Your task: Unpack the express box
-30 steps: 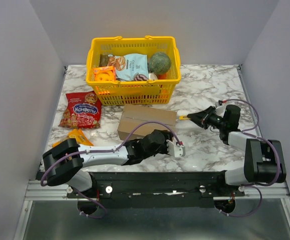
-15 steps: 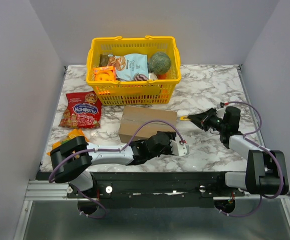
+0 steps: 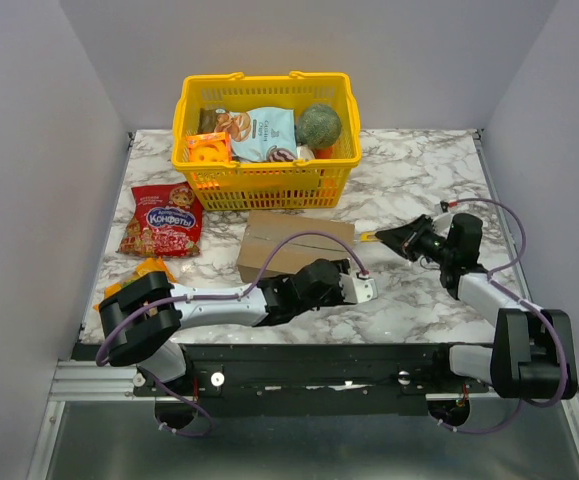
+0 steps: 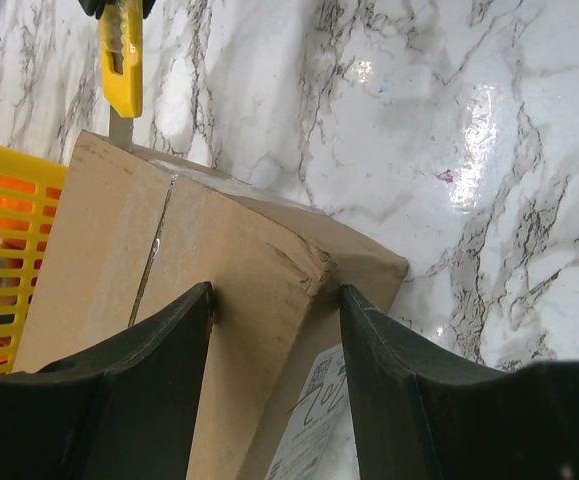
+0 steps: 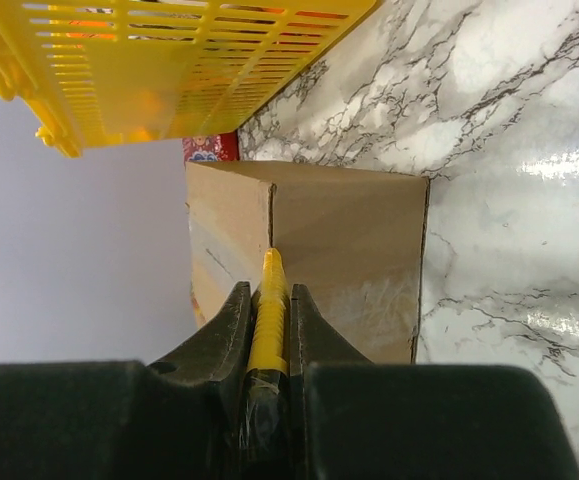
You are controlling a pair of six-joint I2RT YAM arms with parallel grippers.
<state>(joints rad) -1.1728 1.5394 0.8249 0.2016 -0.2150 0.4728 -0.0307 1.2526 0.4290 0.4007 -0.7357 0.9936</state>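
— Fingers [image 4: 159, 350] of the left gripper [image 3: 367, 288]: how do they stand?
— Spread apart. In the left wrist view both dark tips sit over the near right corner of the express box [image 3: 281, 228], and the dented cardboard corner shows in the gap between them. The carton runs on past both tips. Whether they clasp it by that corner or press on its top I cannot tell.
— And the right gripper [image 3: 397, 238]?
— Clamped on a yellow utility knife [image 3: 367, 237]. Its own camera shows the yellow handle pinched between the two fingers, pointing straight at the box's right end, with the tip at that end's upper edge.
— Does the blade touch?
— Seen from the left wrist, the short metal blade meets the far edge of the cardboard, near the end of the seam along the top.
— Where is the box itself?
— Flat on the marble table [image 3: 419, 170], flaps shut, just in front of the yellow basket [image 3: 269, 188]. The left arm's cable arcs over it.
— Anything else around?
— A red sweets bag [image 3: 161, 218] lies left of the box and an orange packet [image 3: 154, 268] lies nearer the left arm's base. The basket holds several packets and a green round thing [image 3: 319, 125].
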